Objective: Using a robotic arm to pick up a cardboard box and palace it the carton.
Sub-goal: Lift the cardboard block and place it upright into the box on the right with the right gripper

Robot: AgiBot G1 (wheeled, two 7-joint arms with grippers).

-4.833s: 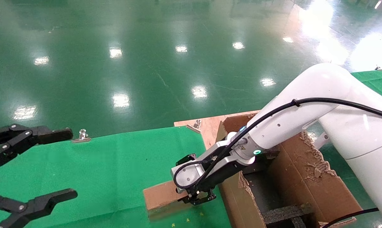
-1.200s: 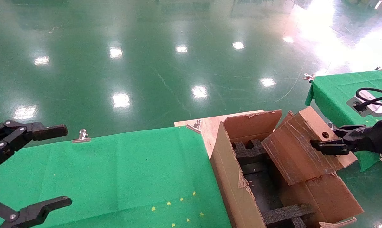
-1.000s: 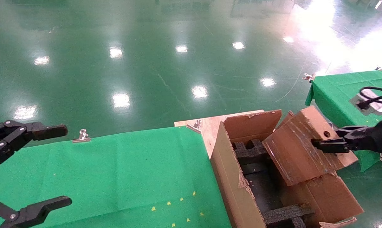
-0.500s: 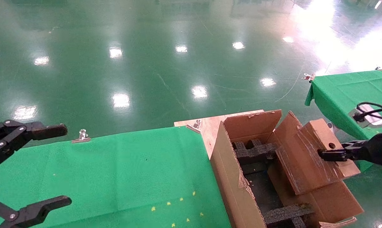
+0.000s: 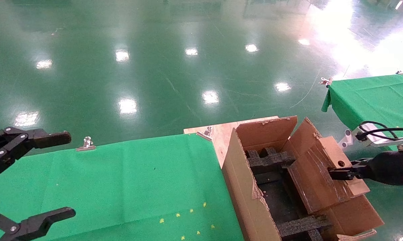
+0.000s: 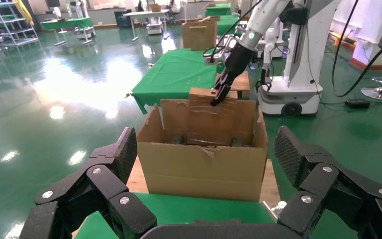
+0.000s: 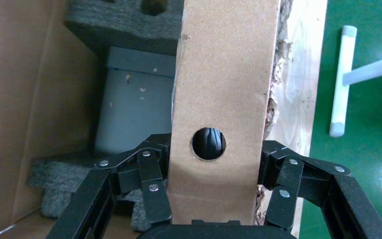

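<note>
Right gripper point(image 5: 338, 174) is clamped on the cardboard box point(image 5: 321, 180) (tilted), partway down in the carton point(image 5: 244, 187). Left gripper point(image 5: 37, 174) sits spread wide over the green table point(image 5: 127, 180).

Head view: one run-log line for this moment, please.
right gripper: shut on small brown cardboard box | box: tilted, partly inside large brown carton | left gripper: open, parked over green cloth

Both claws are matte black linkage fingers with small silver rivets; the left claw point(image 5: 27, 177) has ribbed rubbery pads point(image 6: 292, 155), and the right claw point(image 7: 214, 189) trails a looped black cable point(image 5: 377, 129).
</note>
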